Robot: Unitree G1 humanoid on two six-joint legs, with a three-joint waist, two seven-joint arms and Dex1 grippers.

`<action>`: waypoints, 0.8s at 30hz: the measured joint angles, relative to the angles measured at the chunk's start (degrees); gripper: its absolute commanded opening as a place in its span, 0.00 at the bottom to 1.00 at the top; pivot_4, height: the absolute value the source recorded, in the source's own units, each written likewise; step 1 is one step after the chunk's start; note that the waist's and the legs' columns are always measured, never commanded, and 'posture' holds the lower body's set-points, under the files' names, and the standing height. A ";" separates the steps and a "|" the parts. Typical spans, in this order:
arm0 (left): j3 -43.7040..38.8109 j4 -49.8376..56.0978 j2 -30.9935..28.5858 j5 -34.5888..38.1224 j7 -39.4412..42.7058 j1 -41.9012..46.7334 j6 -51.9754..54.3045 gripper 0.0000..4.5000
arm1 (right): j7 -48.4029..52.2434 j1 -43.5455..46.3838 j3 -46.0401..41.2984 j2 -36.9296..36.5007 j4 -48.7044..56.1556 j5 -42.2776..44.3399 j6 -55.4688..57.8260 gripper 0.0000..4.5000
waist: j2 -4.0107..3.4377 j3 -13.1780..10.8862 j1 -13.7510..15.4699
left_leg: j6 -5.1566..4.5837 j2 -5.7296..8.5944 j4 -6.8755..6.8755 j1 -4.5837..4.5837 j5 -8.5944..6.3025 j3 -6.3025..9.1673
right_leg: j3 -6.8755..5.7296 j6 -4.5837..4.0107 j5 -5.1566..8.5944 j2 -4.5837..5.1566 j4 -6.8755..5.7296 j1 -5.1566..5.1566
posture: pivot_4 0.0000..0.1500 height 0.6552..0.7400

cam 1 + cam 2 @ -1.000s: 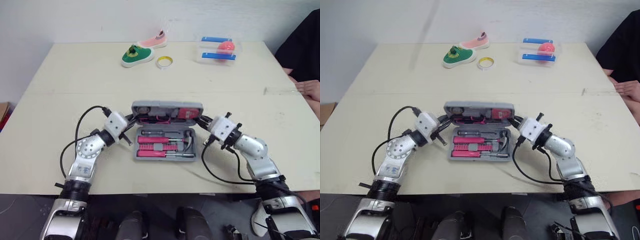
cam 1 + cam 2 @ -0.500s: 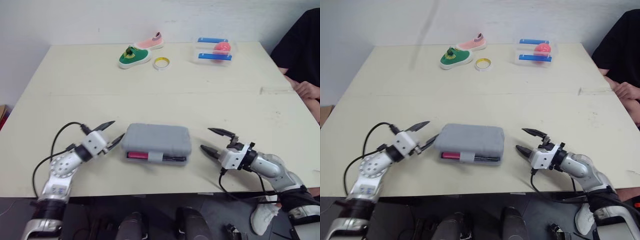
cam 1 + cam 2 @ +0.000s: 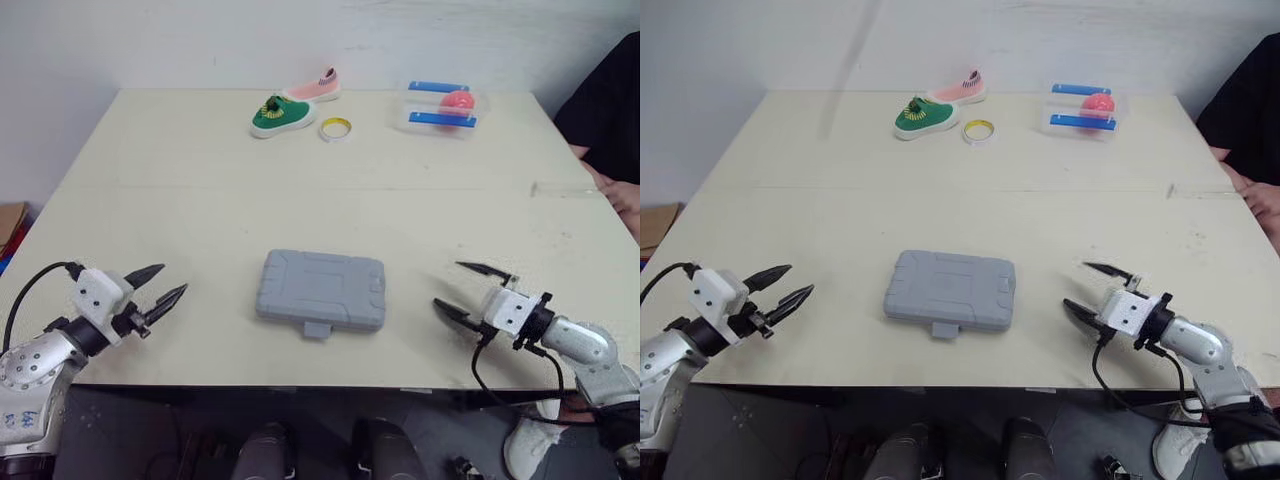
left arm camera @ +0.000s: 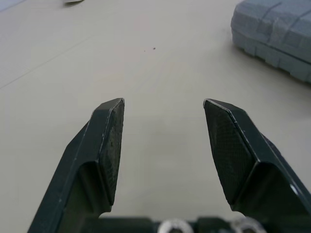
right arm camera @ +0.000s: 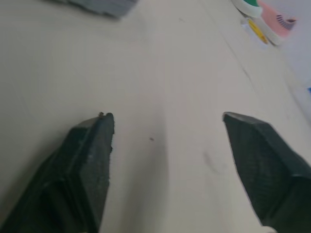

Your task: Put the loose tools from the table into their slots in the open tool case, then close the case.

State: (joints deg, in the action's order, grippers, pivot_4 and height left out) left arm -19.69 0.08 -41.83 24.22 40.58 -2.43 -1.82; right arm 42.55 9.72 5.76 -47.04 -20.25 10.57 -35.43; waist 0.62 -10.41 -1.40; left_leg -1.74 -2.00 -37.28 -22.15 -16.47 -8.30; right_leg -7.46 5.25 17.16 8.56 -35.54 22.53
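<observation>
The grey tool case [image 3: 321,291] lies flat and closed in the middle of the table's near half, its latch tab toward the front edge. My left gripper [image 3: 158,285] hovers open well to the case's left, near the table's front left corner, nothing between its fingers. In the left wrist view, a corner of the case [image 4: 277,34] shows beyond that gripper [image 4: 164,109]. My right gripper [image 3: 468,290] stands open to the case's right, also apart from it and holding nothing. The right wrist view shows its fingers [image 5: 92,141] spread over bare tabletop.
At the table's far edge sit a green shoe [image 3: 279,114], a pink shoe [image 3: 314,87], a yellow tape roll [image 3: 335,128] and a clear box [image 3: 442,106] with blue strips and a pink ball. A person [image 3: 610,110] in black sits at the right.
The case lid has come down from upright to fully closed. Both grippers opened, let go of the lid and drew back outward and toward the table's front edge.
</observation>
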 measured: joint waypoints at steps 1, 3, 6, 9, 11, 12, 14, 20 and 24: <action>0.00 0.73 0.02 0.17 0.25 0.64 1.01 0.57 | 1.90 -0.35 0.00 0.09 2.44 1.94 2.48 0.48 | -0.02 -0.01 -0.11 | 0.01 0.00 0.01 0.01 0.00 -0.03 | -0.01 0.00 0.00 -0.01 0.00 0.01 | 1.00 1.00; 0.88 1.36 0.35 0.14 0.78 2.93 2.11 0.52 | 4.92 -2.02 -0.41 -0.24 6.28 4.75 7.23 0.25 | -0.02 -0.01 -0.12 | 0.01 0.00 0.01 0.01 -0.01 -0.03 | -0.03 0.00 0.00 -0.03 0.00 0.01 | 1.00 1.00; 4.21 1.11 1.26 -0.15 1.62 8.36 4.19 0.28 | 10.51 -5.85 0.58 -1.20 14.99 9.09 15.40 0.00 | -0.03 -0.02 0.11 | 0.01 -0.01 0.00 -0.01 0.00 -0.03 | -0.04 0.00 0.00 -0.04 -0.01 0.02 | 1.00 1.00; 8.44 -1.09 2.41 -2.64 1.58 14.69 5.53 0.01 | 13.81 -8.06 1.67 -1.56 22.82 11.43 22.81 0.00 | -0.03 -0.02 0.92 | 0.00 0.03 -0.06 -0.02 0.00 -0.04 | -0.04 0.02 -0.01 -0.03 -0.04 0.03 | 1.00 1.00; 10.26 -3.59 3.46 -4.44 1.50 18.25 5.92 0.01 | 14.81 -8.56 1.87 -1.73 25.55 11.71 26.93 0.00 | -0.03 -0.02 1.17 | 0.00 0.03 -0.06 -0.01 -0.03 -0.09 | -0.04 0.02 -0.01 -0.03 -0.02 0.05 | 1.00 1.00; 11.25 -5.33 4.20 -5.01 1.62 20.29 5.90 0.01 | 15.40 -8.65 2.28 -1.85 26.52 11.66 28.78 0.00 | -0.02 -0.02 1.31 | 0.00 0.03 -0.05 -0.03 -0.03 -0.08 | -0.04 0.02 -0.01 -0.03 -0.02 0.07 | 1.00 1.00; 14.07 -9.58 6.17 -7.00 2.07 25.44 5.66 0.01 | 16.73 -8.63 3.80 -1.79 29.06 11.24 32.47 0.00 | 0.01 -0.04 1.53 | 0.00 0.03 -0.06 -0.07 -0.02 -0.08 | -0.10 0.02 -0.01 -0.05 -0.02 0.11 | 1.00 1.00; 20.13 -26.60 11.49 -13.04 3.31 38.76 4.50 0.01 | 17.94 -5.16 7.01 0.93 29.92 8.38 36.98 0.00 | 0.11 -0.09 1.66 | -0.14 0.22 -0.16 -0.12 -0.03 -0.17 | -0.39 0.10 -0.06 -0.17 -0.07 0.14 | 1.00 1.00; 21.97 -35.84 14.26 -16.51 3.23 43.68 1.33 0.01 | 18.04 -3.23 8.13 3.35 28.88 5.79 37.86 0.00 | 0.30 -0.18 1.19 | -0.18 0.21 -0.21 -0.14 -0.05 -0.21 | -0.39 0.13 -0.07 -0.22 -0.04 0.14 | 1.00 1.00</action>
State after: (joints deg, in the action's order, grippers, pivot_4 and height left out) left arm 2.28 -35.76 -27.56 7.71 43.81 41.24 -0.49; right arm 60.59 6.50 13.89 -43.69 8.62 16.36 2.43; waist 0.91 -10.58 -0.21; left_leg -1.92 -1.79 -37.48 -22.29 -16.52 -8.50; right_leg -7.85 5.37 17.09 8.34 -35.58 22.67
